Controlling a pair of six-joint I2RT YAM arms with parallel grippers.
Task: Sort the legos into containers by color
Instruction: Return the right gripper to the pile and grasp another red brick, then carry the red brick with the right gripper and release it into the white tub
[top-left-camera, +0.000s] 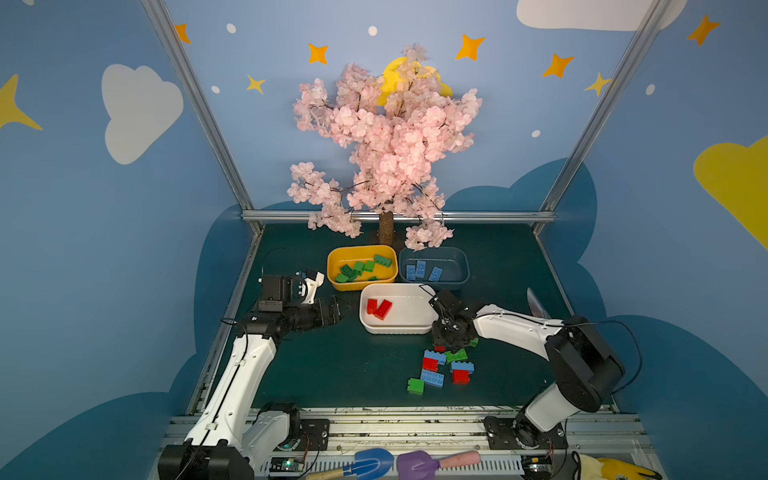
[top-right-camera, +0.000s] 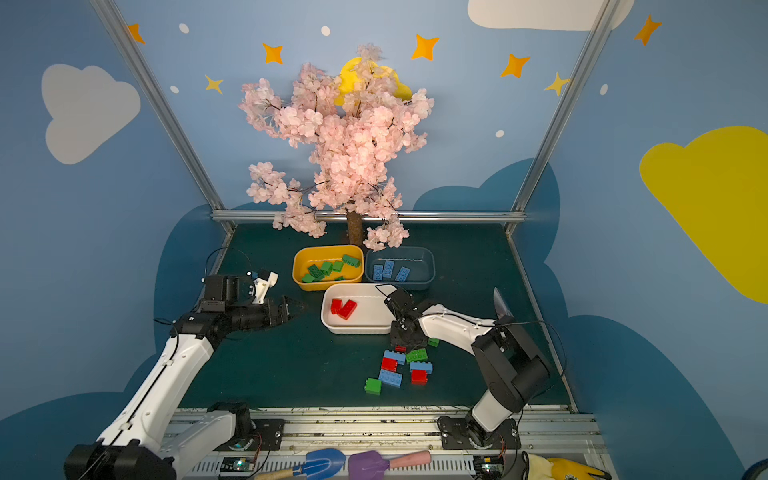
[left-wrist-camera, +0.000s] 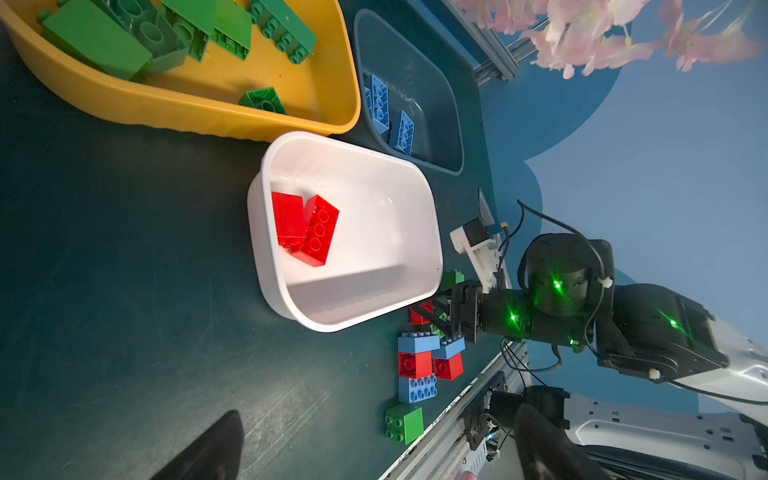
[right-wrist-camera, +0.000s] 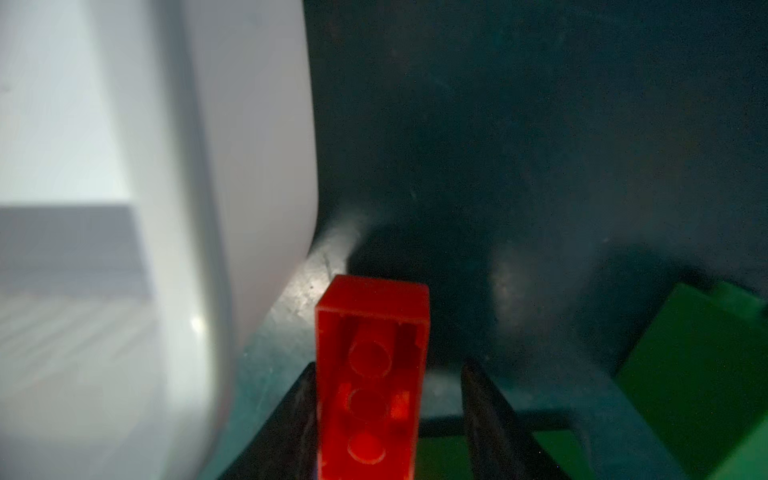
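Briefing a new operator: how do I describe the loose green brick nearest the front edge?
Find the white tub in the middle; loose bricks cluster just in front of its right end. The green brick sits at the cluster's near left corner, beside a long blue brick, nearer the front edge than any other.

A robot lab booth decorated like a nursery: blue walls (top-left-camera: 62, 249) painted with clouds (top-left-camera: 137, 108) and stars (top-left-camera: 318, 53), bare aluminium framing (top-left-camera: 399, 216), a fake cherry-blossom tree (top-left-camera: 386, 137), two robot arms (top-left-camera: 232, 374) bolted to a rail (top-left-camera: 415, 430).
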